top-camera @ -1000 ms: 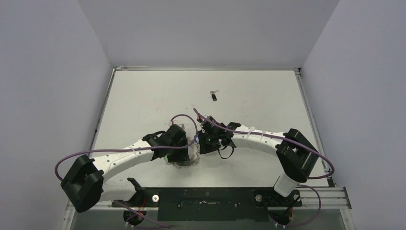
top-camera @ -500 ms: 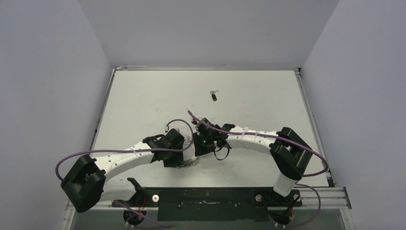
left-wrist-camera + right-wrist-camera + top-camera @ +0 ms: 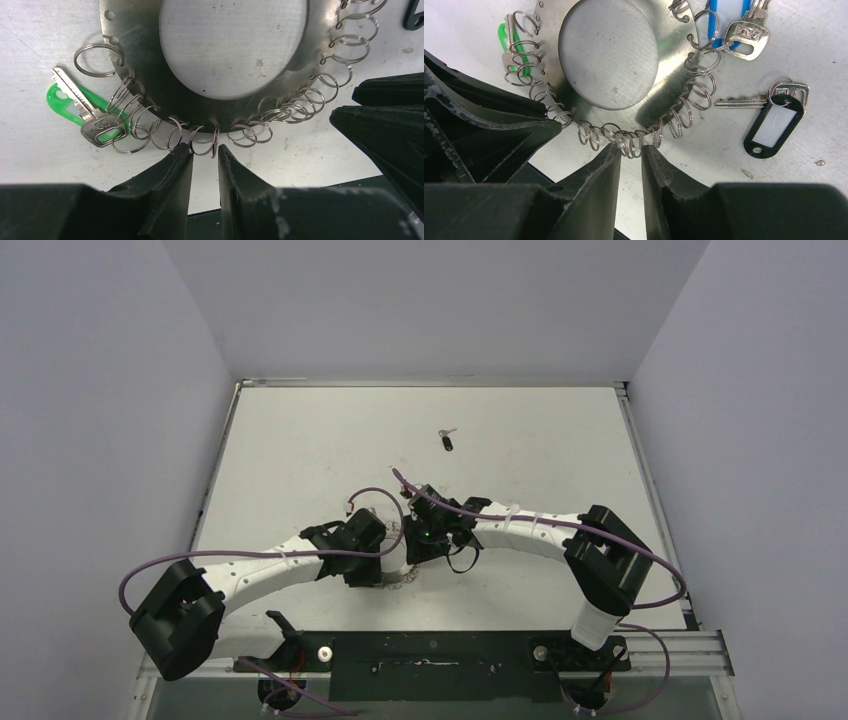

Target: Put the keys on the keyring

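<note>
From overhead, both arms meet over the keyring. It lies flat on the table, toward 6 o'clock of the table's middle. That puts it near the front rail and well apart from the side walls at 9 and 3 o'clock.

On my left wrist camera, the left gripper sits at the ring's 6 o'clock rim. Its fingers stand a narrow slot apart with one rim loop at the mouth of that slot, and I cannot tell whether they pinch it. The green-tagged key hangs from a loop at 8 o'clock.

On my right wrist camera, the right gripper is also at the 6 o'clock rim in its own view. It is part open, with a few rim loops at the mouth of the gap between its tips. The left arm's black fingers fill the 8 o'clock side, just beside the loops, so there is very little room between the two grippers along that edge.

The blue-tagged key hangs from a loop near 3 o'clock. The black-tagged key lies loose on the table at 3 o'clock of the ring, near the loops but apart from them. Bare table shows around this key.

The second black key lies at 12 o'clock from the grippers, well apart from them and from every table edge.
</note>
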{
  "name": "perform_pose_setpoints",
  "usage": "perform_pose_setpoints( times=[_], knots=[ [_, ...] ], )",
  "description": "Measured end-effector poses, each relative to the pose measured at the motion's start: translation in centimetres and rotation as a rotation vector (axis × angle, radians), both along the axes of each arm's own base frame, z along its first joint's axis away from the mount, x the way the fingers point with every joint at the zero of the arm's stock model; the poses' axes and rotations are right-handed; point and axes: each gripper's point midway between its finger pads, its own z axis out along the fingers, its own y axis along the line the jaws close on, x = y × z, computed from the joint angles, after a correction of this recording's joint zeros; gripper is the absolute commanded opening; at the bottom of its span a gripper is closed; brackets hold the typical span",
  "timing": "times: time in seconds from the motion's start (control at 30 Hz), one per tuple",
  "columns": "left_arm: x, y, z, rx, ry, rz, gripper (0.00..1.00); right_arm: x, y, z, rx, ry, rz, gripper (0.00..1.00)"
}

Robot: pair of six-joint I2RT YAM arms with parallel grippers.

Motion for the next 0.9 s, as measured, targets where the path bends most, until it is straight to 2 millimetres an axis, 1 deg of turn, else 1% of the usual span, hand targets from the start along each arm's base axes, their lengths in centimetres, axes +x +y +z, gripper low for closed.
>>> perform_pose_setpoints(
  times=[0.1, 0.27, 0.47, 0.57, 0.77, 0.9],
  knots=[
    [0.2, -0.1, 0.1, -0.005, -0.006, 0.001, 0.25, 0.0, 0.0, 0.1, -0.002, 0.0, -0.001, 0.25],
    [0.3, -0.1, 0.4, -0.012, -0.02, 0.002, 0.3, 0.0, 0.0, 0.1, -0.005, -0.001, -0.001, 0.25],
    [0.9, -0.1, 2.4, -0.068, -0.101, 0.016, 0.32, 0.1, -0.1, 0.1, -0.008, -0.005, -0.003, 0.26],
    [0.9, 0.1, 3.0, -0.095, -0.13, 0.024, 0.31, 0.2, -0.1, 0.1, -0.009, -0.006, -0.004, 0.26],
    [0.6, 0.9, 2.0, -0.109, -0.109, 0.063, 0.3, 0.2, -0.1, 0.1, -0.01, -0.007, -0.003, 0.27],
    [0.8, 1.6, 1.3, -0.138, -0.071, 0.115, 0.29, 0.3, 0.0, 0.3, -0.007, -0.009, -0.002, 0.27]
  ],
)
